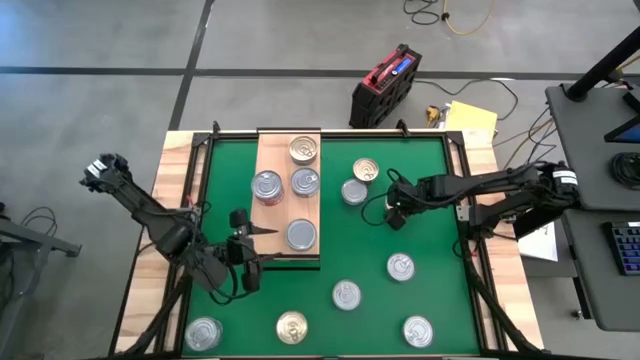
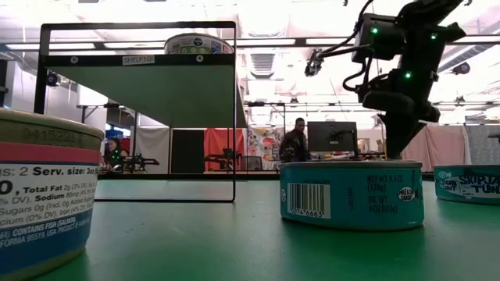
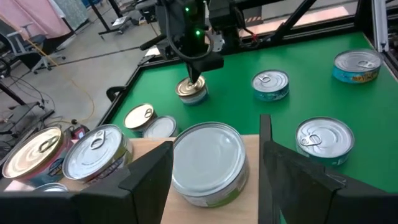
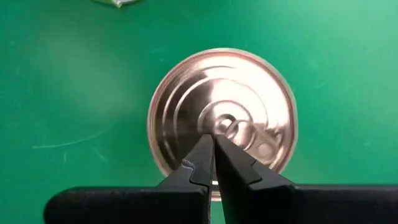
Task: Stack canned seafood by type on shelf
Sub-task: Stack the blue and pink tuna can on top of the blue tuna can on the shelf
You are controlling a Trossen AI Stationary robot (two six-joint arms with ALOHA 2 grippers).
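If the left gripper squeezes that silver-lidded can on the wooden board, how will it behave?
The can looks rigid metal, so it probably won't dent between the open left gripper fingers. Low and wide, it seems unlikely to tip. Its smooth wall may slip, and on the board it would likely slide, not roll.

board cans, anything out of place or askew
Nothing is tipped, spilled or dented. Four cans sit upright on the board, none stacked yet. The one oddity: the nearest can has a plain lid with no pull tab showing, as if upside down.

right fingers (image 4: 214,163) pressed together | over gold-lidded can (image 4: 186,106) | green mat (image 4: 68,74)
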